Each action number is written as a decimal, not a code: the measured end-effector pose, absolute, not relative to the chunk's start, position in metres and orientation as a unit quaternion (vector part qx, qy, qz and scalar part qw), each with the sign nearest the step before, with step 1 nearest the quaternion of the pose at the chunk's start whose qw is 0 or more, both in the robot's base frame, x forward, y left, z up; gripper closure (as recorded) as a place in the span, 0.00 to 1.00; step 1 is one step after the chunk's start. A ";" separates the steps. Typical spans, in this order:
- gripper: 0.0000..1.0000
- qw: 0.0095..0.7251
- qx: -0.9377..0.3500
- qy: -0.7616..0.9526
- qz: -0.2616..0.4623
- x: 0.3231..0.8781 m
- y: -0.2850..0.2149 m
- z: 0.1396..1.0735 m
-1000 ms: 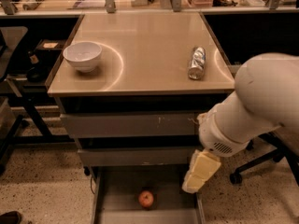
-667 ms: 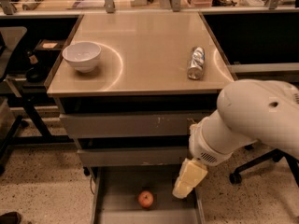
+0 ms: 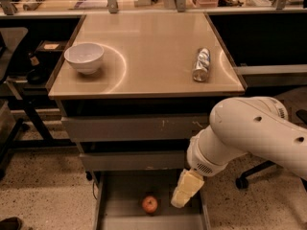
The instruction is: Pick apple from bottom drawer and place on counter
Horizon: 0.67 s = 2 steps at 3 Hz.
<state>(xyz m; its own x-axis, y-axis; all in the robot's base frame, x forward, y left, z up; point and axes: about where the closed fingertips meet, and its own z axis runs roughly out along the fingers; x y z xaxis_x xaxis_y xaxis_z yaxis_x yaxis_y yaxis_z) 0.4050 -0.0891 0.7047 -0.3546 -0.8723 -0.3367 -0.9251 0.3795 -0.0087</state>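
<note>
Apple (image 3: 149,204) lies in open bottom drawer (image 3: 120,211). Hand (image 3: 178,201) just right of apple, apart, pointing down into drawer; wide or narrow, cannot tell. Bench (image 3: 153,42) beyond: white bowl (image 3: 84,56) left, silver can (image 3: 201,64) lying right.

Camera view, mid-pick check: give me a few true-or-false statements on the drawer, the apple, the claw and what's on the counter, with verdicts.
1. The apple lies in the open bottom drawer. True.
2. The claw is resting on the apple. False: the claw hangs low over the drawer's right side, beside the apple, with a gap between them.
3. A white bowl sits upright on the counter, toward its left side in the view. True.
4. The silver can stands upright next to the bowl. False: it lies on its side on the right part of the counter, well apart from the bowl.
</note>
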 end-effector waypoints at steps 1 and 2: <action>0.00 0.145 -0.533 0.826 0.112 0.408 -0.090 0.666; 0.00 0.151 -0.512 0.835 0.133 0.419 -0.093 0.616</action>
<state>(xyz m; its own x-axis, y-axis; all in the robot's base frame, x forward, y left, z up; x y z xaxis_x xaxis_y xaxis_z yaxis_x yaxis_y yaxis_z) 0.4190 -0.0926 0.6162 -0.4303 -0.8151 -0.3879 -0.8951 0.4407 0.0669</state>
